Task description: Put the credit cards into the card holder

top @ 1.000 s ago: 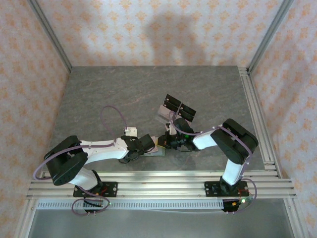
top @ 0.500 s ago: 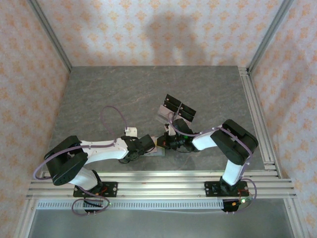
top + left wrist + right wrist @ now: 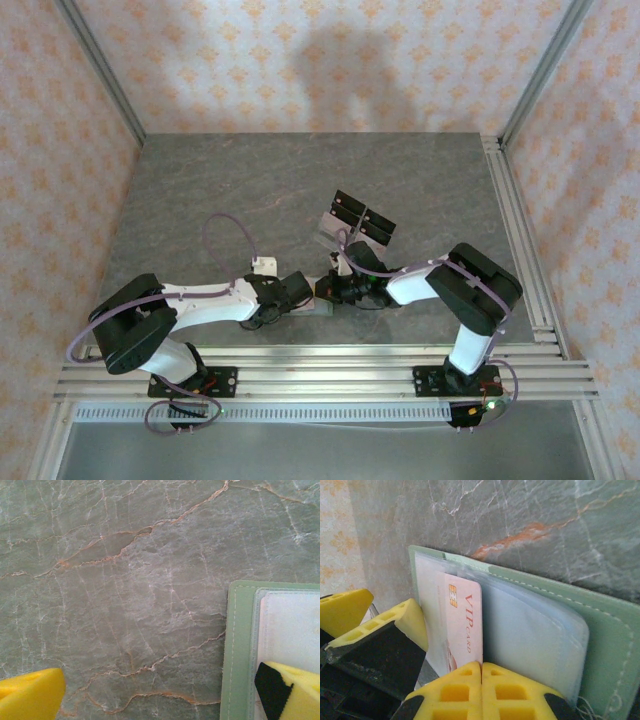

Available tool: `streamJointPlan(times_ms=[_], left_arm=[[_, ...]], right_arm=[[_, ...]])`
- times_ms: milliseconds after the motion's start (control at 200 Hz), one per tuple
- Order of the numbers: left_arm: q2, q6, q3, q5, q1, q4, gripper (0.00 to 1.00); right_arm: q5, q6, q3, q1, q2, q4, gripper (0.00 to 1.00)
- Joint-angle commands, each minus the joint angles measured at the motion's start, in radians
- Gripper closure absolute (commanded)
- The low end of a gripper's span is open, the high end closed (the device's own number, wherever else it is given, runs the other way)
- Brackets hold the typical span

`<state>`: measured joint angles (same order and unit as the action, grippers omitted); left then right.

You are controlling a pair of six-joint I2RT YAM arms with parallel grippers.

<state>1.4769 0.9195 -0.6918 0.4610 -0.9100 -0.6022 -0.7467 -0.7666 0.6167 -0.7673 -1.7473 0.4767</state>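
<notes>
Left end effector (image 3: 160,700): wide open, holding nothing. One yellow finger (image 3: 292,690) lies over the pale inner panel of the card holder (image 3: 239,650). The other is off to the side above the bare marble surface (image 3: 125,580).

Right end effector (image 3: 481,687): closed, the two yellow tips pressed flat together. They sit at the near edge of a pale pink credit card (image 3: 465,615) marked "VIP card" with a gold chip. I see the card's face and nothing edge-on between the tips, so I do not read it as pinched.

The card stands partly inside a clear sleeve of the holder, and part of it sticks out toward my tips. The holder lies open on the surface near the front edge, between my two wrists, green border outward.

Farther back, well apart from the holder: a clear stand (image 3: 330,232) carrying black cards (image 3: 352,209).
</notes>
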Motion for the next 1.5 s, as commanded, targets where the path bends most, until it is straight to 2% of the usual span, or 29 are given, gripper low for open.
streamJointPlan(times_ms=[0, 150, 300, 410, 601, 756, 886, 1036, 1096, 1231, 1496], left_arm=[[-0.009, 0.01, 0.025, 0.004, -0.013, -0.033, 0.0], [-0.012, 0.013, 0.023, 0.004, -0.013, -0.033, 0.0], [-0.032, 0.021, 0.002, 0.009, -0.013, -0.057, 0.0], [-0.068, 0.033, -0.021, 0.024, -0.014, -0.089, 0.0], [-0.128, 0.046, -0.06, 0.042, 0.005, -0.148, 0.0], [-0.143, 0.031, -0.054, 0.036, 0.051, -0.169, 0.0], [-0.153, 0.015, -0.018, 0.025, 0.079, -0.154, 0.0], [-0.163, 0.008, 0.03, 0.013, 0.097, -0.136, 0.0], [-0.167, 0.007, 0.05, 0.004, 0.099, -0.123, 0.0], [-0.163, 0.009, 0.088, -0.012, 0.1, -0.101, 0.0], [-0.152, 0.004, 0.11, -0.03, 0.1, -0.072, 0.0]], right_arm=[[0.015, 0.027, 0.014, -0.017, 0.01, -0.064, 1.0], [0.002, 0.042, 0.03, -0.018, 0.005, -0.085, 1.0], [0.003, 0.053, 0.042, -0.018, 0.013, -0.107, 0.83], [0.007, 0.066, 0.055, -0.018, 0.03, -0.139, 0.75], [0.03, 0.121, 0.091, -0.018, 0.084, -0.259, 0.64], [0.072, 0.188, 0.133, -0.018, 0.142, -0.406, 0.6], [0.095, 0.247, 0.186, -0.018, 0.166, -0.526, 0.63], [0.13, 0.316, 0.265, -0.018, 0.149, -0.686, 0.87], [0.137, 0.332, 0.286, -0.018, 0.139, -0.724, 0.93], [0.139, 0.352, 0.318, -0.018, 0.107, -0.775, 0.97], [0.13, 0.355, 0.334, -0.024, 0.061, -0.791, 0.97]])
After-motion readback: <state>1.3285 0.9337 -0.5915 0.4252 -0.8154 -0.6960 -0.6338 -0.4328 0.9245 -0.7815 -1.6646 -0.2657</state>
